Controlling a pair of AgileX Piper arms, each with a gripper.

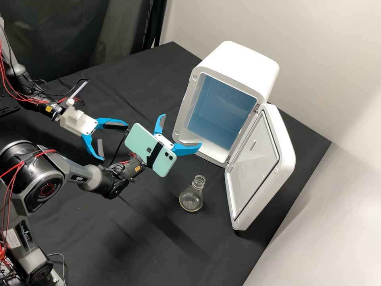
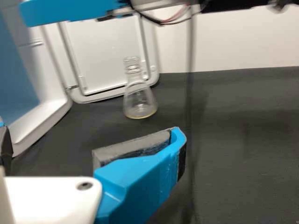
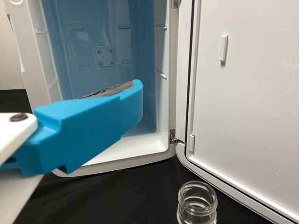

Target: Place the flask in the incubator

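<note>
Now right claw [image 1: 180, 131] gapes before the white incubator [image 1: 238, 67] mouth, left claw [image 1: 114, 141] gapes behind it
Clear glass conical flask [image 1: 192, 196] stands upright below the right claw, beside the swung-open door [image 1: 258, 167] edge

Black bench [image 1: 158, 238] across foreground; dark curtain [image 1: 79, 28] behind at far left; white wall [image 1: 317, 47] behind at right.

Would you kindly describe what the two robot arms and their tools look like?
The dark grey left arm and right arm have rounded joints, with thin red cables along them. The left tool and right tool are white and blocky, each with two bright blue curved fingers lined with dark grey pads. A mint-green smartphone is strapped behind the right tool by a black band.
</note>
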